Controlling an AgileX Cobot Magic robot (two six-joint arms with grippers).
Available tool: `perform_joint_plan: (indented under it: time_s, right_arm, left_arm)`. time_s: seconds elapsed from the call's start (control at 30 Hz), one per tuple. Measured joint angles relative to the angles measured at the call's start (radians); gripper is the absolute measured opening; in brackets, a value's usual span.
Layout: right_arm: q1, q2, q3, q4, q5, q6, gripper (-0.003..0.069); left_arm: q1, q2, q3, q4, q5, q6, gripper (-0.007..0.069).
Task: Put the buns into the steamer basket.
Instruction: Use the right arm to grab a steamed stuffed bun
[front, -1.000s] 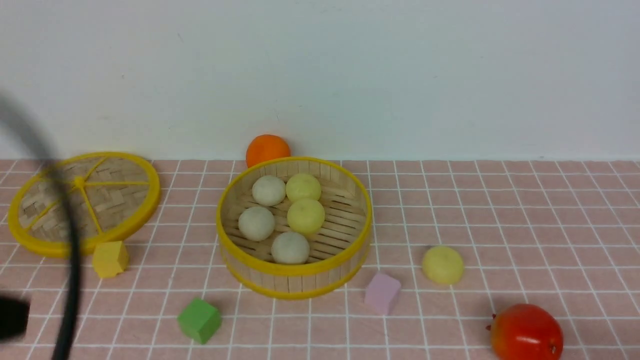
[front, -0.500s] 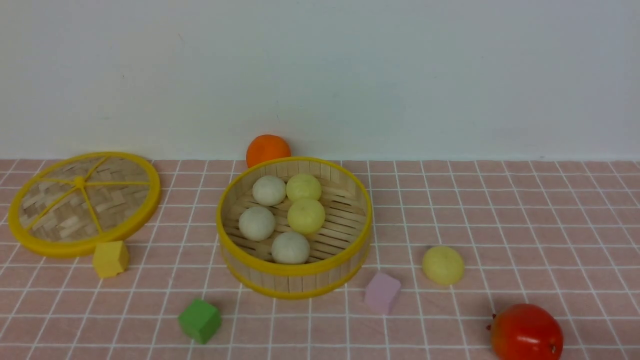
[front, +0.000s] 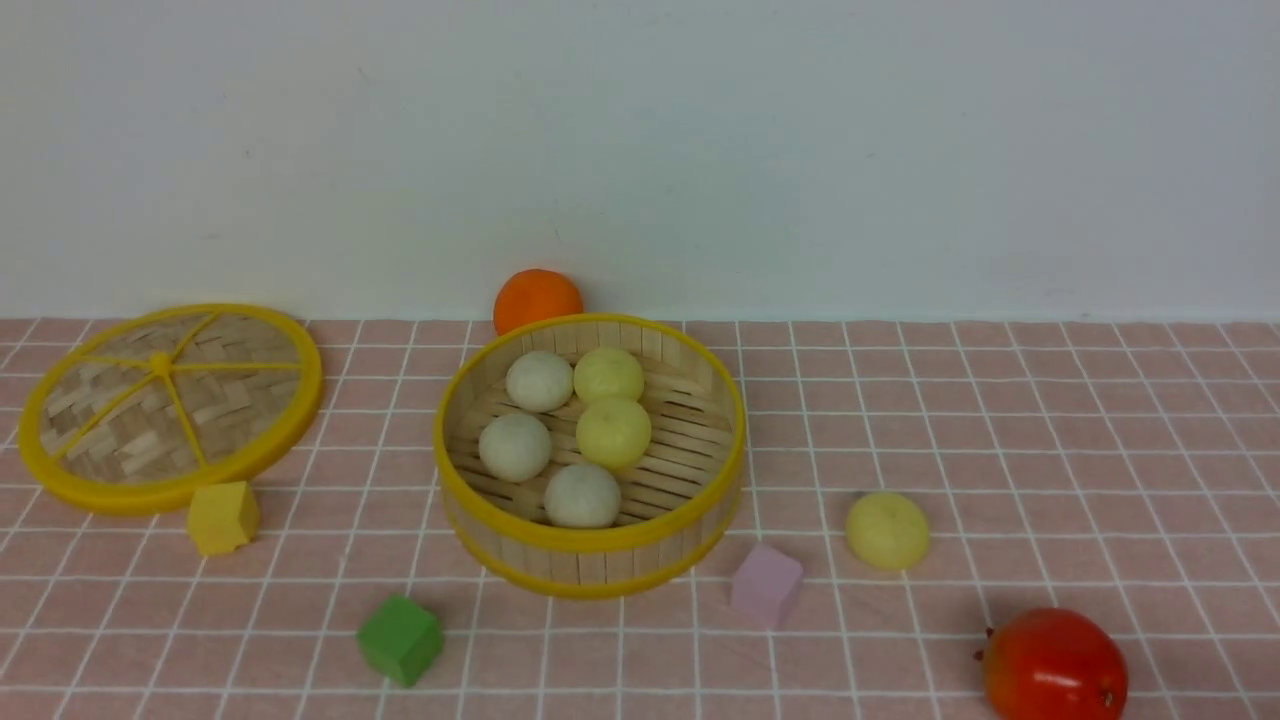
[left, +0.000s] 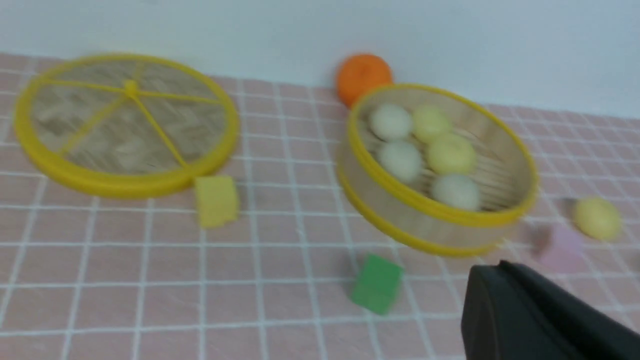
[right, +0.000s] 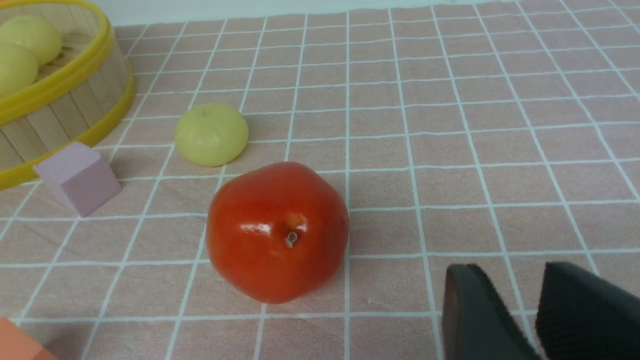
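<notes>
Pale yellow dome-topped bun (front: 887, 530) is lying on the pink gridded cloth (front: 1100, 450), lower right of centre in the front view; five other buns (front: 515, 447) are sitting inside the round bamboo-slat steamer basket (front: 590, 570) at centre.

Left wrist view: left gripper (left: 492, 280), lower right, is showing jaws pressed together.

Right wrist view: right gripper (right: 510, 280), lower right, is standing spread, empty; glossy red tomato-like fruit (right: 277, 232) is sitting between it and the bun (right: 211, 134). Judgement: it should be skirting the fruit, then closing gently around the dome.

No writing is showing.
</notes>
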Motion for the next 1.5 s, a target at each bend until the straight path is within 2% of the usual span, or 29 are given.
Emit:
perform_joint_plan:
  time_s: [0.07, 0.17, 0.3, 0.5, 0.77, 1.07, 1.5]
  right_arm:
    - [0.000, 0.000, 0.000, 0.000, 0.000, 0.000, 0.0239]
    - [0.000, 0.000, 0.000, 0.000, 0.000, 0.000, 0.0239]
    - [0.000, 0.000, 0.000, 0.000, 0.000, 0.000, 0.0239]
    - [0.000, 0.000, 0.000, 0.000, 0.001, 0.000, 0.0239]
    - [0.000, 0.000, 0.000, 0.000, 0.001, 0.000, 0.0239]
    - [0.000, 0.000, 0.000, 0.000, 0.001, 0.000, 0.0239]
    - [0.000, 0.000, 0.000, 0.000, 0.001, 0.000, 0.0239]
  left_arm:
    - [0.005, -0.039, 0.074, 0.027, -0.067, -0.043, 0.0013]
    - [0.017, -0.106, 0.171, 0.029, -0.113, -0.042, 0.0013]
    - [0.061, -0.182, 0.352, -0.042, -0.146, 0.068, 0.0013]
    - [0.122, -0.183, 0.486, -0.084, -0.186, 0.190, 0.0013]
    - [0.185, -0.184, 0.501, -0.093, -0.249, 0.243, 0.0013]
    - [0.337, -0.184, 0.502, -0.097, -0.254, 0.245, 0.0013]
    - [0.347, -0.184, 0.502, -0.098, -0.254, 0.246, 0.0017]
